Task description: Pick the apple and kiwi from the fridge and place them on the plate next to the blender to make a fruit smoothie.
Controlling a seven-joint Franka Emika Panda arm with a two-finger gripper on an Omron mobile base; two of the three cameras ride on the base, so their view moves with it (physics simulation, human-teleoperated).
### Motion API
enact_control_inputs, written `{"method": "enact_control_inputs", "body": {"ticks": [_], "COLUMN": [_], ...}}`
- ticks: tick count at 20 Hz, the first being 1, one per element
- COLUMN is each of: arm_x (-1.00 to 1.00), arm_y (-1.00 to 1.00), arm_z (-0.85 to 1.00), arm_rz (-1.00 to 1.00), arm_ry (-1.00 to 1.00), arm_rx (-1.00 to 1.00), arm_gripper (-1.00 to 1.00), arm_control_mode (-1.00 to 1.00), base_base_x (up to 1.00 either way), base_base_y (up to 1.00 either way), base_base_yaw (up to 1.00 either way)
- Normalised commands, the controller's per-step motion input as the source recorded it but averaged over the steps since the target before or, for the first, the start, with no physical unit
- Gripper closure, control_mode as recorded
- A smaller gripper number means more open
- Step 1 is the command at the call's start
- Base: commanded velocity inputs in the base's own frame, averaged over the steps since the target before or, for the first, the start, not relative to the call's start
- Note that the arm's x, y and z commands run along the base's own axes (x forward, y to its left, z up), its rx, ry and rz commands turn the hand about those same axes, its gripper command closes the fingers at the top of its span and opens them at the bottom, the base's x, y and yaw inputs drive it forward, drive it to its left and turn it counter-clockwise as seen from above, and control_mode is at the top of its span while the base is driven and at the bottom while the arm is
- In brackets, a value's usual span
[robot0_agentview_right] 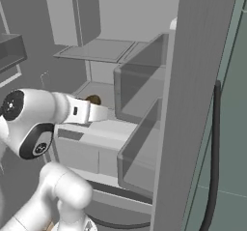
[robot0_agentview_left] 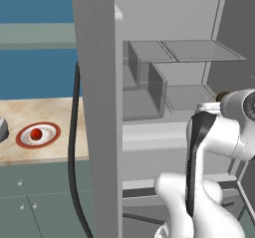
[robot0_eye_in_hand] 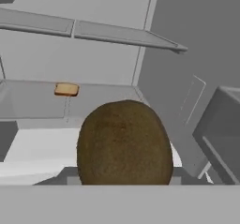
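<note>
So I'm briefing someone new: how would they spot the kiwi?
Look inside the open fridge, between the gripper's fingers. The kiwi is the dark brown-olive oval; the only other item in the fridge, a bun, is tan and oblong.

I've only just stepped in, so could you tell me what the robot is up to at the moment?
The arm in the open fridge is holding the kiwi, which sits right at its gripper in the hand view. The apple already lies on the plate on the counter. A tan bun-like item sits on a fridge shelf.
</note>
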Motion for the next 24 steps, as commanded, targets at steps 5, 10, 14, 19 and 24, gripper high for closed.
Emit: {"method": "enact_control_inputs", "body": {"ticks": [5, 10, 14, 19, 24], "arm_x": [-0.83, -0.34, -0.23, -0.33, 0.0], "arm_y": [0.59, 0.0, 0.0, 0.1, 0.0], "arm_z": [-0.3, -0.05, -0.14, -0.18, 0.0], "arm_rz": [0.16, 0.03, 0.0, 0.0, 0.0], "arm_ry": [0.02, 0.01, 0.0, 0.0, 0.0], "arm_rx": [0.0, 0.01, 0.0, 0.0, 0.0], "arm_gripper": [1.0, 1.0, 1.0, 1.0, 1.0], "arm_control_mode": [-1.0, -1.0, -1.0, 1.0, 1.0], "base_base_x": [0.0, 0.0, 0.0, -0.36, -0.96], "base_base_y": [0.0, 0.0, 0.0, 0.22, 0.82], "base_base_yaw": [0.0, 0.0, 0.0, 0.04, 0.13]}}
